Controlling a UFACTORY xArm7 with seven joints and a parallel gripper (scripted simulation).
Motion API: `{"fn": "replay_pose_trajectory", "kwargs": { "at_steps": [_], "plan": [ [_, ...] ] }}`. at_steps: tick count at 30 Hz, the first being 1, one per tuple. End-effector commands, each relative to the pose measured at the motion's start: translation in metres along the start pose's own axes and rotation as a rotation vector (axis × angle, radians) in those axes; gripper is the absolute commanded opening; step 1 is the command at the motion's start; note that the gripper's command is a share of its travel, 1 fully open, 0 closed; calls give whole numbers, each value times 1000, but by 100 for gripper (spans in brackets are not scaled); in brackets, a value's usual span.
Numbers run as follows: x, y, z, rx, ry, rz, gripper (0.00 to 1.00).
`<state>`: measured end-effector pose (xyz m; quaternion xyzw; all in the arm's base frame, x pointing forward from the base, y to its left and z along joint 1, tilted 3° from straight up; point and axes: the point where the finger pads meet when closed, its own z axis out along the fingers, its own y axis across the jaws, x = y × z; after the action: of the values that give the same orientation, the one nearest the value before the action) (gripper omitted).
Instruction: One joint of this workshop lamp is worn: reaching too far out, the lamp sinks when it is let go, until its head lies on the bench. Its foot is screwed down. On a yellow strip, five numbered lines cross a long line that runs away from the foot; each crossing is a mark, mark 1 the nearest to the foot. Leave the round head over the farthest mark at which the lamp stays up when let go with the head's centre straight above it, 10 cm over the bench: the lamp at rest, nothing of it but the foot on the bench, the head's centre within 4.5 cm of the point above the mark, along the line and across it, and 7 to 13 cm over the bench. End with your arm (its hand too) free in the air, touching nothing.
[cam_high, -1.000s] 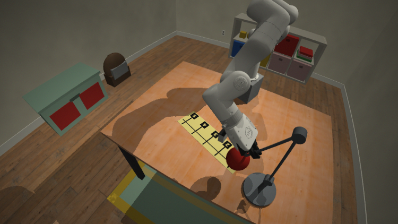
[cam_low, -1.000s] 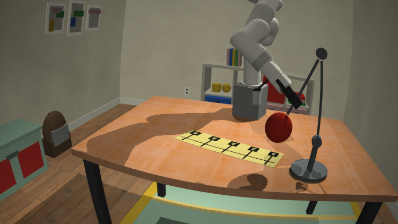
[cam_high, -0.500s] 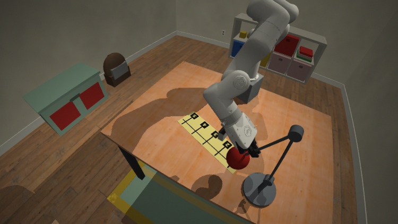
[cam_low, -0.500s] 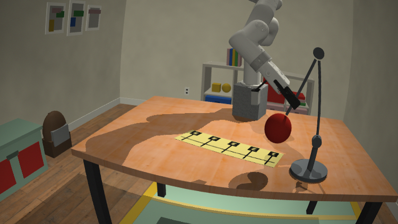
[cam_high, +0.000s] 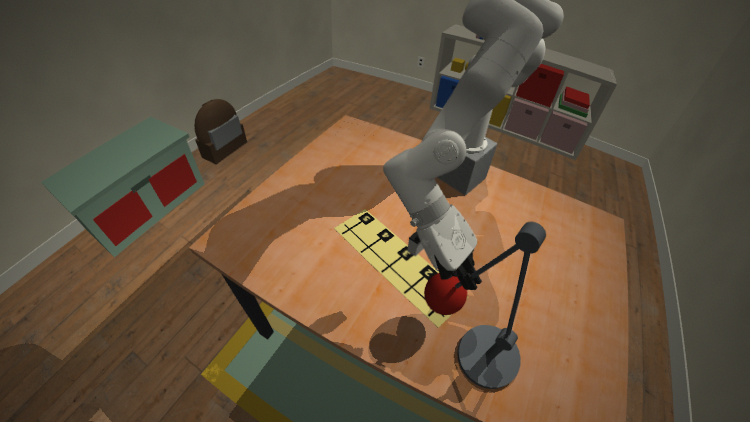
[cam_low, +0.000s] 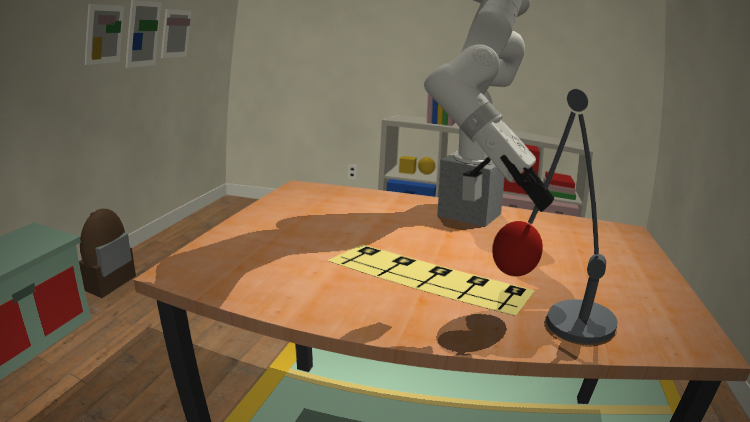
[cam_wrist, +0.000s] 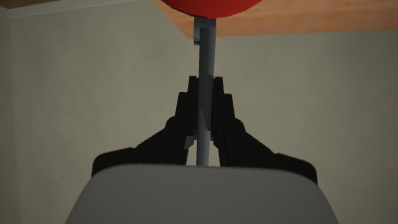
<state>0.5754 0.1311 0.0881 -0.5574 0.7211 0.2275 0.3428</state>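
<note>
The lamp's round red head (cam_high: 445, 293) (cam_low: 517, 247) hangs above the bench near the near end of the yellow strip (cam_high: 394, 254) (cam_low: 431, 271), close to marks 1 and 2. My gripper (cam_high: 467, 278) (cam_low: 540, 198) (cam_wrist: 205, 91) is shut on the lamp's thin grey arm (cam_wrist: 205, 95) just behind the head. The arm runs up to a dark elbow joint (cam_high: 530, 236) (cam_low: 576, 99). A second rod goes down to the round grey foot (cam_high: 488, 355) (cam_low: 581, 320) on the bench. In the wrist view the head (cam_wrist: 210, 7) shows at the top edge.
My grey base block (cam_low: 467, 190) stands on the bench behind the strip. A shelf with coloured boxes (cam_high: 540, 99) stands at the back wall. A green cabinet (cam_high: 131, 181) and a brown chair (cam_high: 217, 128) stand on the floor to the left.
</note>
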Motion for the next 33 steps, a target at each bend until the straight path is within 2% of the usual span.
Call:
{"fn": "replay_pose_trajectory", "kwargs": {
  "at_steps": [1,11,12,33],
  "plan": [
    [9,4,-2,31,-1,22,0],
    [26,14,-3,78,-1,63,0],
    [26,14,-3,77,-1,62,100],
    [23,12,-3,66,0,55,100]
  ]
}}
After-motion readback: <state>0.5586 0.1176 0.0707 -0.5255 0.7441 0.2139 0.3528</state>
